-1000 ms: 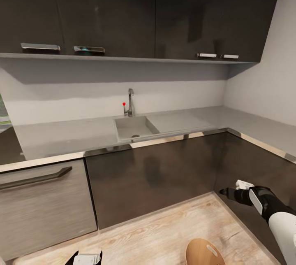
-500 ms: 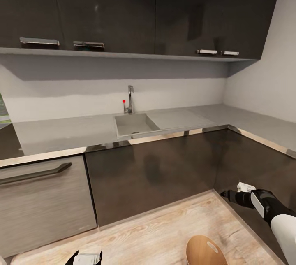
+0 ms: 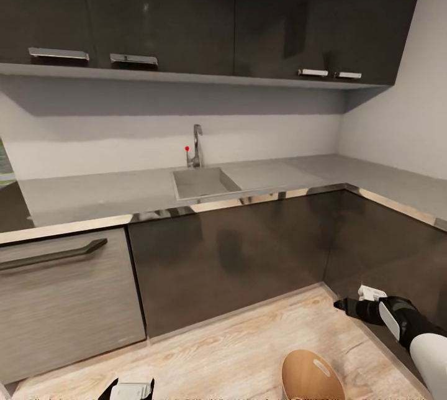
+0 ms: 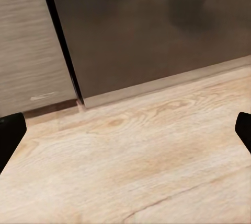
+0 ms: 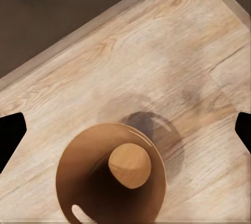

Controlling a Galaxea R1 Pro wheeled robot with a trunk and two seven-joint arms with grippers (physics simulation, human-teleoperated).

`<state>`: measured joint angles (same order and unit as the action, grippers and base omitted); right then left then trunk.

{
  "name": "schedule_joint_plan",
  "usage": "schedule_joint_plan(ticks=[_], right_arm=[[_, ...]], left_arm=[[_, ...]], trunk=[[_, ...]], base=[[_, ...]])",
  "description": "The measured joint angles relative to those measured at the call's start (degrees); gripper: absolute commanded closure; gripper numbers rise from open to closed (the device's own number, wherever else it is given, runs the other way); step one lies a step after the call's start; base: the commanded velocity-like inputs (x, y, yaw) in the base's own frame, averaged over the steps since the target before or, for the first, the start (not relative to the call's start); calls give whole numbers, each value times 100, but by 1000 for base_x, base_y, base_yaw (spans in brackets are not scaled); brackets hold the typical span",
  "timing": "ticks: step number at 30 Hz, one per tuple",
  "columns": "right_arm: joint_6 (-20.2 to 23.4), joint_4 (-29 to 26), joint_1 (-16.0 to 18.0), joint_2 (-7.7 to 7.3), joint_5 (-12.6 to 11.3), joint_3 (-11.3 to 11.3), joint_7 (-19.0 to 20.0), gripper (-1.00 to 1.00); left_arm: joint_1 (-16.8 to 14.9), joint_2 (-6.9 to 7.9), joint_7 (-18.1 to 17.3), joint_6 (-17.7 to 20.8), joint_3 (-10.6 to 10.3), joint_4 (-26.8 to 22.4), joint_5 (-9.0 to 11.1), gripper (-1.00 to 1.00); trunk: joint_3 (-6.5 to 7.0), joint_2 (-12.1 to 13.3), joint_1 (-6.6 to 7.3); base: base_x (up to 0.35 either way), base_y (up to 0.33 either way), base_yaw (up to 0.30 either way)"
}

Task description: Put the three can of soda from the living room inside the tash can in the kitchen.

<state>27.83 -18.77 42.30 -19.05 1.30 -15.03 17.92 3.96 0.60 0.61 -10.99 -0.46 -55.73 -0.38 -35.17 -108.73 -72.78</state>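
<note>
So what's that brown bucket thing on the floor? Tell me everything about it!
That is the trash can, a small round pail standing upright on the pale wooden floor near the dark kitchen cabinets. Its inside and rim look smooth tan-brown, and it narrows toward a round bottom. An oval handle slot is cut near the rim. No cans can be seen inside, and nothing but the floor touches it.

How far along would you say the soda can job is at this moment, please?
Done: the robot is in the kitchen, with the trash can on the floor beside it. In hand: nothing; the left gripper and right gripper are both open and empty. Left: the pail's inside looks plain tan-brown, so likely all three cans remain to be delivered.
</note>
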Motion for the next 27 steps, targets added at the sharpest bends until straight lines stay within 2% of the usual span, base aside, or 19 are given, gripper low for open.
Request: schedule_joint_plan(ticks=[5,11,27], right_arm=[[-157,84,-154,13,136,-7,3,-100],[-362,112,-284,8,149,-6,16,-100],[-433,127,-350,39,160,151,19,-100]], left_arm=[[0,-3,0,0,2,2,-4,-100],[0,-6,0,0,-1,8,-8,-100],[0,-4,-8,0,1,6,-6,-100]], trunk=[[-90,-201,-110],[-198,-441,-242],[-485,-1083,-593]], base=[[0,0,0],[0,0,0],[0,0,0]])
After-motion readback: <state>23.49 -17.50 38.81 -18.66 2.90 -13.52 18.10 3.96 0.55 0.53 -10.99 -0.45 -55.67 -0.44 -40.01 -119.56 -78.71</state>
